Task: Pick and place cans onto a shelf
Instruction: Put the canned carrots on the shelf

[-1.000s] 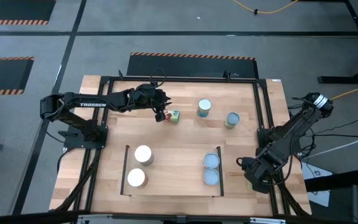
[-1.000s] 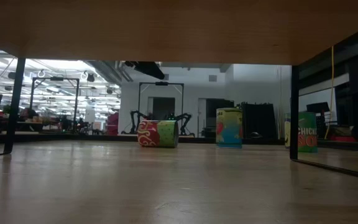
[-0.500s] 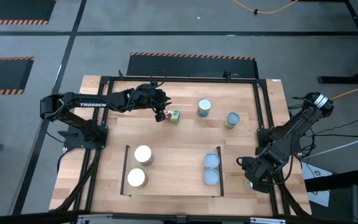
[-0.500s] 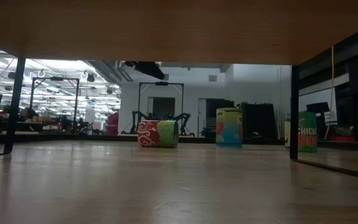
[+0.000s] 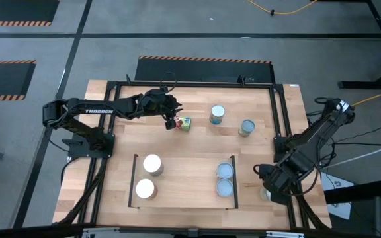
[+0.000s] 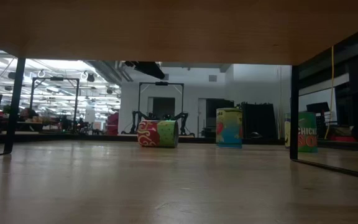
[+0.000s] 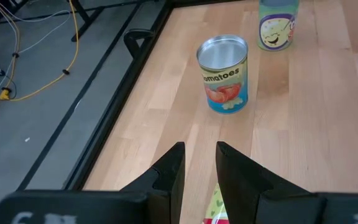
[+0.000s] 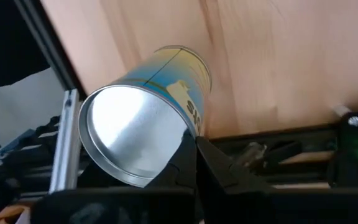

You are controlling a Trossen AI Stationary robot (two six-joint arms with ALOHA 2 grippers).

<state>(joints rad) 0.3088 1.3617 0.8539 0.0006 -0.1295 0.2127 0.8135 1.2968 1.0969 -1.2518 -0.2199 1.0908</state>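
Note:
A red, green and yellow can [image 5: 185,123] lies on its side on the table's far half; it also shows in the low view [image 6: 158,133]. My left gripper [image 5: 172,120] slants down over its left end, fingers a narrow gap apart [image 7: 199,163], with the label [image 7: 215,204] showing through the gap. My right gripper [image 5: 270,187] is shut at the table's near right edge, beside a blue and yellow can [image 8: 143,127] whose silvery top faces the wrist camera. The shelf [image 5: 184,198] carries two cans at its left end [image 5: 152,164] and two at its right [image 5: 225,170]. My left gripper stands over the lying can, its fingers [image 7: 170,171] pointing toward the table's right and slanting down; whether they touch it I cannot tell. My right gripper's shut fingers [image 8: 188,163] lie by the rim of the can's top [image 8: 178,146]; whether they touch it I cannot tell.
Two upright cans stand ahead of my left gripper, a tomato can [image 7: 224,73] and a blue one [image 7: 277,25]; they show from above at the far right [image 5: 217,114] [image 5: 247,127]. A black outer frame [image 5: 278,119] rings the table.
My right arm has shifted slightly at the table's right edge, and its gripper stays by the can. My left gripper and the lying can have kept still.

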